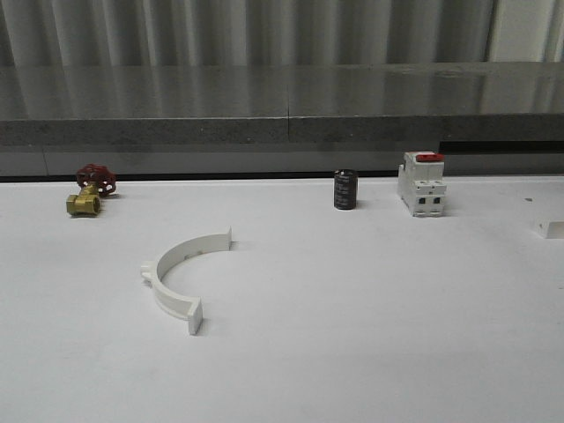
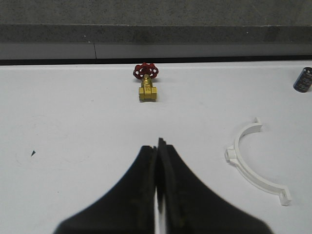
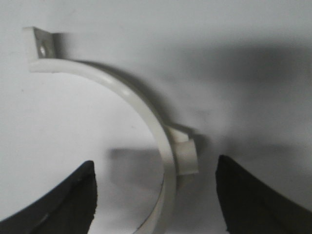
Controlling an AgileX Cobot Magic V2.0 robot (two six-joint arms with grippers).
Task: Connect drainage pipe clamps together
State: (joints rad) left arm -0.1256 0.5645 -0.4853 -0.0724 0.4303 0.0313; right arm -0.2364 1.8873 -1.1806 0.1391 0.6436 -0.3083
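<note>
Where the right pincer is: while it hangs over the white table (image 3: 243, 29), the right pincer (image 3: 156, 195) has its two dark fingers (image 3: 63, 204) spread wide apart, and it has hold of nothing.
Clamp by the right pincer: one white half-ring clamp (image 3: 161, 131) lies flat on the table, and its curved band runs right between the two fingers.
Does it touch: neither finger touches the band; there is bare table on both sides.
Lug: the small side lug (image 3: 184, 153) sticks out toward one finger, near it but apart.
Tab: the flat end tab (image 3: 41, 46), with a little hole in it, sits well away from the fingertips.
Left pincer: the left pincer (image 2: 157, 161) is closed tight, its two dark fingers pressed together, with nothing between them.
Clamp by the left pincer: the other half-ring clamp (image 2: 253, 163) (image 1: 183, 273) lies flat on the table off to the pincer's right side, well apart from it.
Valve: a brass valve with a red wheel (image 2: 147, 83) (image 1: 92, 188) sits straight ahead of the left pincer, well apart.
Other things: a small dark can (image 1: 345, 189) (image 2: 303, 79) and a white breaker with a red top (image 1: 421, 182) stand on the table.
</note>
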